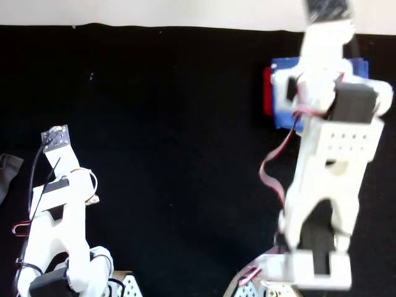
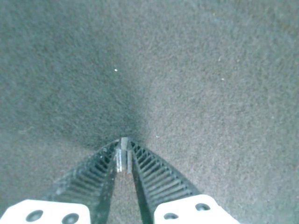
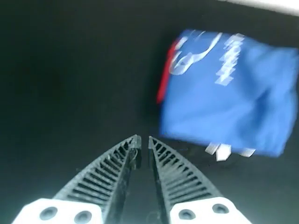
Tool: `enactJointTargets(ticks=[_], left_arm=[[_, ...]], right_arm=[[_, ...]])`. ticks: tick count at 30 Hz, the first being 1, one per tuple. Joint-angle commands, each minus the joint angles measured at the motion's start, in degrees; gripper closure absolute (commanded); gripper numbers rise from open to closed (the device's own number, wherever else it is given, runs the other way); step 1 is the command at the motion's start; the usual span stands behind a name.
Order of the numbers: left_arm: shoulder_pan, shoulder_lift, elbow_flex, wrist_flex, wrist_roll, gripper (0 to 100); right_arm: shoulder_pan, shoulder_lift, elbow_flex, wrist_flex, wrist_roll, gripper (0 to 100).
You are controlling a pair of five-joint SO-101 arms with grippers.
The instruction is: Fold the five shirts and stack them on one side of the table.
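A folded blue shirt (image 3: 229, 93) with white print lies on a red shirt (image 3: 163, 88), whose edge peeks out along one side. In the high view this stack (image 1: 281, 93) sits at the table's far right, half hidden by the raised right arm (image 1: 331, 142). My right gripper (image 3: 142, 142) hovers a short way off the stack's near edge, shut and holding nothing. My left gripper (image 2: 124, 147) is shut too, its tips together just over bare black cloth. The left arm (image 1: 55, 204) stands at the near left. A grey garment (image 1: 7, 173) shows at the left edge.
Black cloth covers the table (image 1: 173, 124), with a pale wall beyond its far edge. A small white tag (image 3: 222, 150) sticks out from under the blue shirt. Both arm bases sit at the near edge.
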Motion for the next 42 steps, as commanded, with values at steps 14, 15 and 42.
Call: enactJointTargets(ticks=[14, 15, 42], left_arm=[[1.9, 0.5, -2.5, 1.1, -5.0, 99], [1.5, 0.1, -3.9, 3.2, -6.7, 99], [-41.6, 51.1, -80.1, 26.9, -20.0, 79]], right_arm=[[-6.2, -44.6, 98.0, -39.3, -0.4, 85.7], [-6.2, -45.4, 101.1, -41.4, -0.4, 84.4], [-5.3, -48.7, 124.9, -62.9, -0.7, 84.1]])
